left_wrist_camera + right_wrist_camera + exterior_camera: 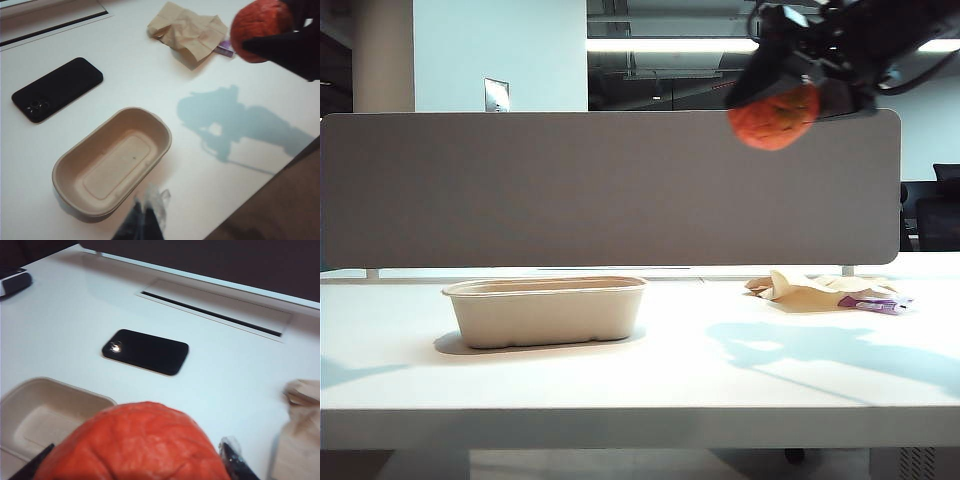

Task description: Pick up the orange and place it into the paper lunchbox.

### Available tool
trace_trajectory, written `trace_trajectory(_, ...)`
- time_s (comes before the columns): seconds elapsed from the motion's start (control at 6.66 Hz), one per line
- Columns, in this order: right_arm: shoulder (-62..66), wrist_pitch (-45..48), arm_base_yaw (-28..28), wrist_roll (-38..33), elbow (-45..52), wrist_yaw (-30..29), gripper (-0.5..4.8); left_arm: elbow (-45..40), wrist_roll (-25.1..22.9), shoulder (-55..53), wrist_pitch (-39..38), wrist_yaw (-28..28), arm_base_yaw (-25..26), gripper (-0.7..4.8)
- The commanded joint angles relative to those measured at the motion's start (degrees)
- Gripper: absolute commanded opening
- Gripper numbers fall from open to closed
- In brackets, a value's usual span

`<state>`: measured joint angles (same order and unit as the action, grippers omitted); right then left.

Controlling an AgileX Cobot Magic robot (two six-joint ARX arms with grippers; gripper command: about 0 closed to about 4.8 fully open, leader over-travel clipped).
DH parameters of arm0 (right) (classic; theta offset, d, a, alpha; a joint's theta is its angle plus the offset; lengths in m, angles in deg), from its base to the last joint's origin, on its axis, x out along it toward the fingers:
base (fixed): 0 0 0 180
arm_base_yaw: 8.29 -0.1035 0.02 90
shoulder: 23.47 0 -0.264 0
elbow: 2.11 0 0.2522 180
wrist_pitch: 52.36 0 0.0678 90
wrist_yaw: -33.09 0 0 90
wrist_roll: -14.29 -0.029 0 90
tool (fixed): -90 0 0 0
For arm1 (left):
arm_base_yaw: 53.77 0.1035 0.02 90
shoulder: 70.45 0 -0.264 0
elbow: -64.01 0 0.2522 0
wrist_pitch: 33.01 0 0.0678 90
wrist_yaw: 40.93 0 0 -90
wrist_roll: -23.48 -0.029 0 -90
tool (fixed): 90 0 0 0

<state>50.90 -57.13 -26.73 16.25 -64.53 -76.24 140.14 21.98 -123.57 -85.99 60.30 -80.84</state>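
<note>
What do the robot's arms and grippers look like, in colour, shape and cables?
The right gripper and its arm are black and blocky, with dark cables looping off the wrist in the exterior view. Its fingers are black, one tip covered in something shiny and clear. The left gripper shows only dark, narrow fingers, with the same clear, crinkled covering. No markings are visible.

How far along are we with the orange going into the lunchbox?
The pick looks done: the right pincer holds the orange high above the table, over toward the crumpled wrapper. Carrying it is in hand. Left: move across and lower it into the paper lunchbox, which is empty. The left pincer hangs near the lunchbox, holding nothing.
</note>
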Motion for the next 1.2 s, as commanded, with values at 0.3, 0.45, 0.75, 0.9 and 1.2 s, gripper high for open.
trace_trajectory(0.3, 10.95, 2.49, -7.85, 0.02, -9.88, -0.44, 3.45, 0.31, -0.04, 0.13, 0.74, 1.68, 0.07, -0.05)
trace_trajectory(0.45, 13.88, 2.93, -9.14, 0.02, -12.59, -0.37, 3.45, 0.31, -0.02, 0.11, 0.74, 1.68, 0.04, -0.05)
trace_trajectory(0.75, 20.79, 3.30, -11.98, 0.02, -18.36, -1.27, 3.45, 0.31, -0.04, 0.11, 0.76, 1.68, 0.07, -0.05)
trace_trajectory(0.9, 23.21, 3.34, -13.20, 0.00, -20.00, -1.20, 3.45, 0.31, -0.02, 0.11, 0.74, 1.68, 0.07, -0.05)
trace_trajectory(1.2, 28.33, 3.56, -16.02, -0.24, -23.10, -1.11, 3.45, 0.31, -0.04, 0.11, 0.72, 1.68, 0.07, -0.05)
